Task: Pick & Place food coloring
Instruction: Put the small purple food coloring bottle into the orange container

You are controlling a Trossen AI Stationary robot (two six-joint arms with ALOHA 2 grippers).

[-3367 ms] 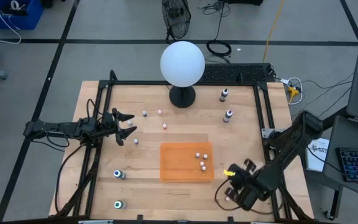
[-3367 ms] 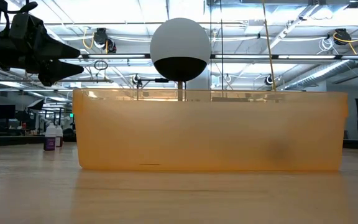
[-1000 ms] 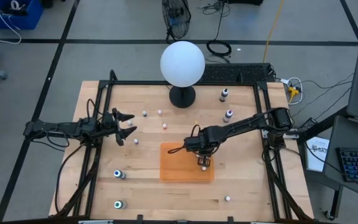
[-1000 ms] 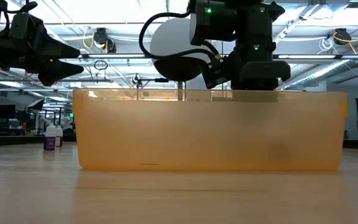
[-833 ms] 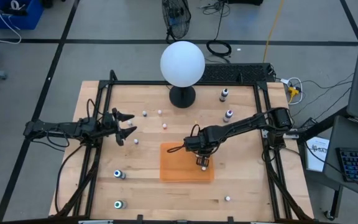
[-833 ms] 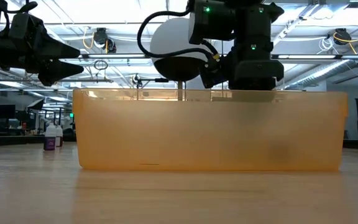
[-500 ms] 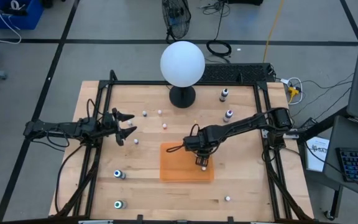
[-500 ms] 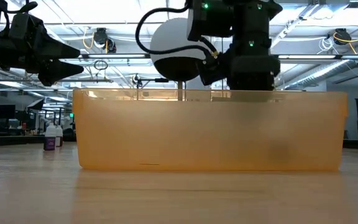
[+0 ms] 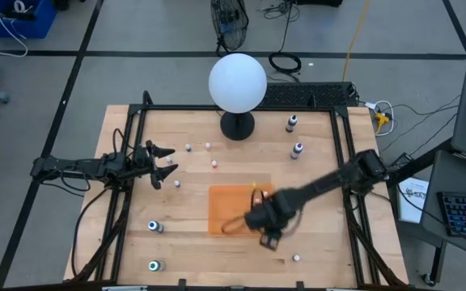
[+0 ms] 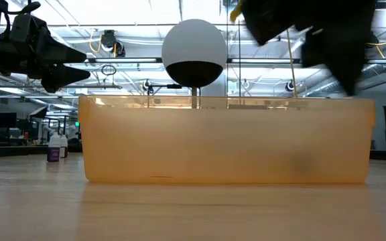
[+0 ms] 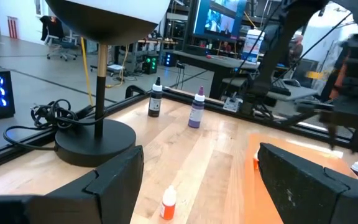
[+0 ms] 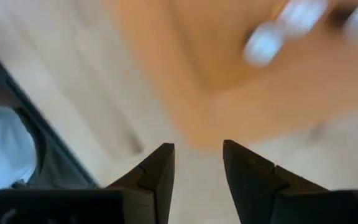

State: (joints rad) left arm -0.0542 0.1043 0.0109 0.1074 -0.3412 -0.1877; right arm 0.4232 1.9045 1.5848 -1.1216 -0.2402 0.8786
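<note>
Right tool [image 9: 270, 237], empty and part open, swings low past the orange tray's [image 9: 225, 212] near edge; could clip it. Left tool [image 9: 162, 164] waits, spread open.

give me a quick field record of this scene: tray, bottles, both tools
tray: orange translucent plastic tray at the middle of the wooden table
bottles: tiny white-capped dropper bottles scattered on the table, e.g. near the globe lamp and by the front edge
lamp: white globe lamp on a black base at the far edge
right tool: at the tray's front right corner, open, holding nothing
left tool: over the table's left side, open, holding nothing
</note>
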